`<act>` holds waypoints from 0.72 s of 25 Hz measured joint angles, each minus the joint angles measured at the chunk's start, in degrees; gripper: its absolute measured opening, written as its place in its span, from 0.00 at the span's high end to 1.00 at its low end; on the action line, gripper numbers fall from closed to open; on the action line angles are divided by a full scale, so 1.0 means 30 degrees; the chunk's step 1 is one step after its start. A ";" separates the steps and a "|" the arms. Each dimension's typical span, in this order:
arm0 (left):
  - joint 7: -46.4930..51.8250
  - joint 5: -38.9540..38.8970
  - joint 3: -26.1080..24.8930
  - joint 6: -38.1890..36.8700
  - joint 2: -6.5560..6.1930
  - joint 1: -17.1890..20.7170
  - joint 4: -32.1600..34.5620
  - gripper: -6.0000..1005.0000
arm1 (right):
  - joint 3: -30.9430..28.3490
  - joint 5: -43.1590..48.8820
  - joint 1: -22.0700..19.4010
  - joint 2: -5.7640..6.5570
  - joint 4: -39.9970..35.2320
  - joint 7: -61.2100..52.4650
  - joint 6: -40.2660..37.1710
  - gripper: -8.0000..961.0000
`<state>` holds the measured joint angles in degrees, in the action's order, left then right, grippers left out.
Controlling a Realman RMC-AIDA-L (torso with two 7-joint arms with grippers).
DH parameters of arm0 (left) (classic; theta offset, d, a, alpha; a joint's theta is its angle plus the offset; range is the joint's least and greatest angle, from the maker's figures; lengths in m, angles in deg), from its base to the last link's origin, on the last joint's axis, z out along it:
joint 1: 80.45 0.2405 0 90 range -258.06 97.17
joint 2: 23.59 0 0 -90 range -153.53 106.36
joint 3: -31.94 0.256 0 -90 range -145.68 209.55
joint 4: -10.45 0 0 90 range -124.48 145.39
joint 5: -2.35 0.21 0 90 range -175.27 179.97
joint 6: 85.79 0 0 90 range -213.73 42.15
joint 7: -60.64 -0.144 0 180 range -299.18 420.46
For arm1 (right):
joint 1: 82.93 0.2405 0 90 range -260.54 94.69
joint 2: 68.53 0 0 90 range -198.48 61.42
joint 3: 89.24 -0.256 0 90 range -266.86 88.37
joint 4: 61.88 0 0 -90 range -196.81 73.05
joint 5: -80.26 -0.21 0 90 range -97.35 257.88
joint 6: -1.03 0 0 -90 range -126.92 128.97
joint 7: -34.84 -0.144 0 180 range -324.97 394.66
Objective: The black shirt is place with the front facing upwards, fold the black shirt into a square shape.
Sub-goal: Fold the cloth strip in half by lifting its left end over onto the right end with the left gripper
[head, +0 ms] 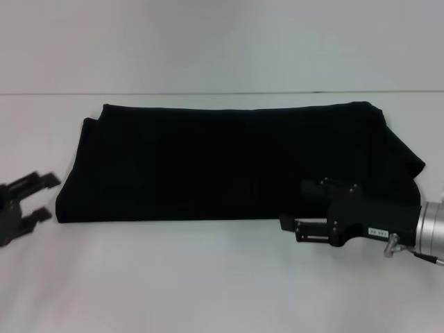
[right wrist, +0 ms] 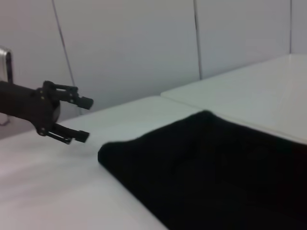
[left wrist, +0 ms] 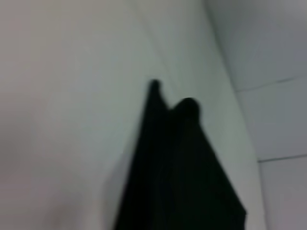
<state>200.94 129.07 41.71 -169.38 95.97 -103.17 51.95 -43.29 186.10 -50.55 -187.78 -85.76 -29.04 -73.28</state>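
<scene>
Head view shows the left gripper's [head: 47, 198] fingers spread wide, empty, just off the left end of the large plain black cloth shirt [head: 229, 163]. The right gripper's [head: 297, 208] fingers, parted, hover over the shirt's near right edge. Folded into a long band, the shirt lies across the white worktop [head: 208, 277].

Two robot arms reach in low from opposite sides, grippers pointing toward each other.

The left gripper [head: 47, 198] sits at the far left edge, its two black fingers spread apart and pointing right. The right gripper [head: 295, 206] extends from a silver wrist at the lower right, its black body level, pointing left; whether its fingers are parted or closed is unclear.
</scene>
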 joint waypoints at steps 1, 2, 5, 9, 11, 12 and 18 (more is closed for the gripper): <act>0.0000 0.0000 0.0000 0.0000 0.0000 0.0000 0.0000 0.29 | 0.0002 0.0194 -0.0004 -0.0028 0.0000 0.0009 0.0130 0.08; 0.0645 0.0698 -0.0260 -0.0017 -0.0021 0.0031 0.0062 0.28 | 0.0006 0.0380 -0.0003 -0.0054 0.0004 0.0016 0.0303 0.06; 0.1260 0.1380 -0.0399 -0.0001 -0.0081 -0.0078 0.0094 0.20 | 0.0060 0.0574 -0.0012 -0.0137 0.0055 0.0021 0.0660 0.02; 0.1378 0.1485 -0.0274 0.0532 -0.0099 -0.0368 -0.0179 0.18 | 0.0104 0.0555 -0.0151 -0.0153 0.0095 0.0025 0.0707 0.02; 0.1396 0.1516 -0.0202 0.0917 -0.0140 -0.0527 -0.0509 0.18 | 0.0109 0.0533 -0.0209 -0.0156 0.0096 0.0026 0.0719 0.02; 0.1410 0.1551 -0.0198 0.1160 -0.0177 -0.0616 -0.0746 0.18 | 0.0110 0.0528 -0.0230 -0.0164 0.0096 0.0026 0.0722 0.02; 0.2214 0.2226 -0.0061 0.1905 -0.0321 -0.0944 -0.1325 0.18 | 0.0014 0.0521 -0.0318 -0.0180 0.0095 0.0027 0.0723 0.01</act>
<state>207.58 135.75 41.53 -163.66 95.00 -106.00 47.98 -43.25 187.66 -51.50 -188.32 -85.47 -28.96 -71.11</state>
